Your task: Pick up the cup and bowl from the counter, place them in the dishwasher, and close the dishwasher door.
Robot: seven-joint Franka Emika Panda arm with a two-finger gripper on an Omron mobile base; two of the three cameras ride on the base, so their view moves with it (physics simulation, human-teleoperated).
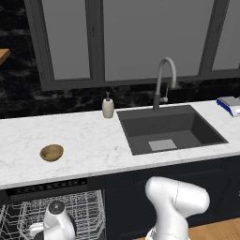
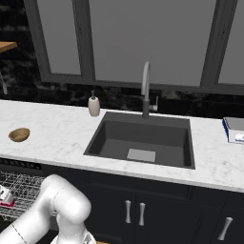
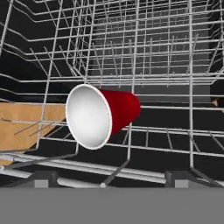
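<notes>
The white marble counter (image 1: 93,140) runs under dark-framed windows, with a dark inset sink (image 1: 168,131), a grey faucet (image 1: 164,79) and a beige soap dispenser (image 1: 108,107) behind it. The tan bowl (image 1: 51,152) sits alone on open marble well left of the sink (nothing near it). Below, the dishwasher (image 1: 47,187) stands open, its white wire rack (image 3: 144,65) out. The arm bends down over the rack; the gripper (image 3: 112,179) has its fingertips spread wide apart, holding nothing. The red cup (image 3: 103,116) lies on its side in the rack, white inside facing the hand.
</notes>
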